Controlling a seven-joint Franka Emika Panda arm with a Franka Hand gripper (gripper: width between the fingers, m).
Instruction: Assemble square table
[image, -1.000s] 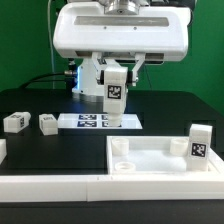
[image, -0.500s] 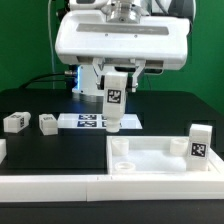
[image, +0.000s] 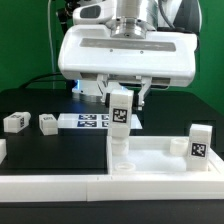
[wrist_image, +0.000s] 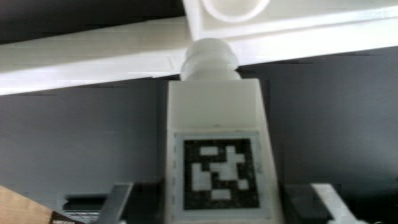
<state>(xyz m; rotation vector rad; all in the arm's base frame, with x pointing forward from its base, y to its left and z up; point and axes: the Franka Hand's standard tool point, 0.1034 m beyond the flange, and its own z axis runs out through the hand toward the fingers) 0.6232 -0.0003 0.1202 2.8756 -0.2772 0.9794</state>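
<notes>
Black table (image: 60, 150), one panel (image: 160, 166), four legs (image: 197, 142), one leg (image: 120, 108) in fingers (wrist_image: 324, 203)

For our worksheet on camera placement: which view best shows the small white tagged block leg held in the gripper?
The exterior view: the small white plastic block leg shows whole, upright in the gripper, at a corner of the large white square plastic panel. The wrist view shows only its tag face and rounded tip, close up.

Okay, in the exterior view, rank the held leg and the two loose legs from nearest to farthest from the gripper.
1. The held leg, in the gripper.
2. The inner loose leg, the exterior view's left.
3. The outer loose leg, farther left.
</notes>
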